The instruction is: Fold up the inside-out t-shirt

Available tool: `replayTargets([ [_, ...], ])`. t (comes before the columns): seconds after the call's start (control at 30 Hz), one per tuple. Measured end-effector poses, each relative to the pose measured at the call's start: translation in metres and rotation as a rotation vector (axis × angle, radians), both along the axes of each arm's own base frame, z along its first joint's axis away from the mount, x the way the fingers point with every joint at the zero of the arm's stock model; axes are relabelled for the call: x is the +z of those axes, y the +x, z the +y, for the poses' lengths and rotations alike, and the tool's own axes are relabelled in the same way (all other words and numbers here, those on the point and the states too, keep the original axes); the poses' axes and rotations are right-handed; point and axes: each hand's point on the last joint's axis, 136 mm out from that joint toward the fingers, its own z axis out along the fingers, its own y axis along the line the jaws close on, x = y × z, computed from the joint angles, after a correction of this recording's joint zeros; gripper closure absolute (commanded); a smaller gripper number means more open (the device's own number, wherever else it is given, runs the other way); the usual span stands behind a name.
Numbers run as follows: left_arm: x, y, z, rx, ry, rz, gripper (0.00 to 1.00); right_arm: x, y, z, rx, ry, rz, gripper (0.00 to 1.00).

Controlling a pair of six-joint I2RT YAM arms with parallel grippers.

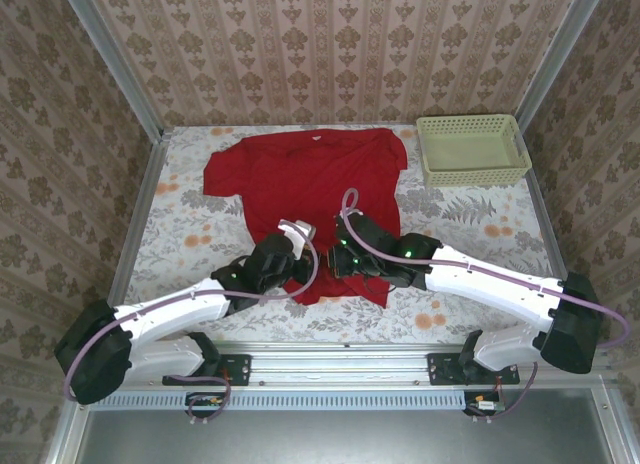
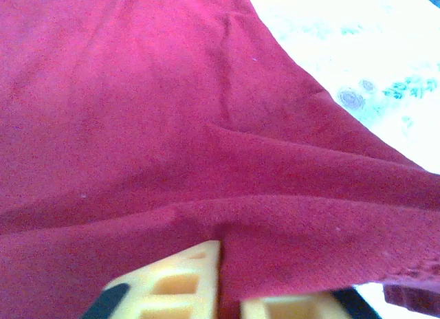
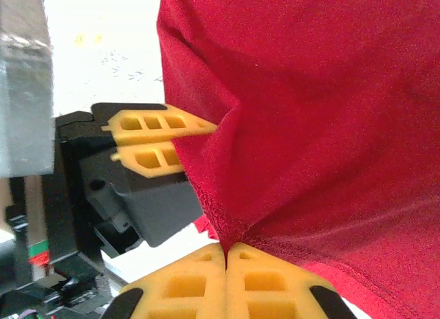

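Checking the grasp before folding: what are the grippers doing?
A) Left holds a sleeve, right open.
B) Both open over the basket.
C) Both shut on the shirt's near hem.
C: the left gripper and right gripper each pinch the near hem of the t-shirt, jaws closed.

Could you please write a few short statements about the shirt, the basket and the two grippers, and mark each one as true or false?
1. The jaws of the left gripper are open above the shirt. False: they are shut on the red cloth.
2. The jaws of the right gripper are shut on the hem of the shirt. True.
3. The shirt lies inside the basket. False: it lies spread on the table, to the left of the basket.
4. The basket stands at the far right corner of the table. True.
5. Both grippers hold the far edge of the shirt, at the neck. False: they hold the near edge.
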Motion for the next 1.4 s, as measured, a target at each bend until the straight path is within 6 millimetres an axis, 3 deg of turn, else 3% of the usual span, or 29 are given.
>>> replayTargets([
  [0.13, 0.018, 0.003, -0.007, -0.009, -0.038, -0.001, 1.0, -0.007, -0.005, -0.012, 0.008, -0.024, -0.014, 0.7],
  [0.37, 0.051, 0.011, -0.009, -0.014, -0.109, -0.005, 1.0, -0.022, -0.028, -0.033, 0.061, -0.008, -0.115, 0.56],
  [0.57, 0.07, 0.014, -0.01, -0.026, -0.119, 0.01, 1.0, -0.073, -0.065, 0.002, 0.249, -0.074, -0.154, 0.47],
  [0.67, 0.08, 0.015, -0.011, -0.03, -0.127, 0.011, 1.0, -0.098, -0.07, 0.017, 0.308, -0.122, -0.162, 0.44],
  [0.87, 0.092, 0.015, -0.008, -0.032, -0.139, 0.008, 1.0, -0.131, -0.064, 0.036, 0.368, -0.191, -0.179, 0.42],
  [1.13, 0.092, 0.011, -0.002, -0.035, -0.127, 0.024, 1.0, -0.138, -0.049, 0.056, 0.395, -0.214, -0.211, 0.42],
  [1.4, 0.098, 0.005, 0.006, -0.049, -0.114, 0.003, 1.0, -0.141, -0.002, 0.032, 0.283, -0.246, -0.207, 0.41],
])
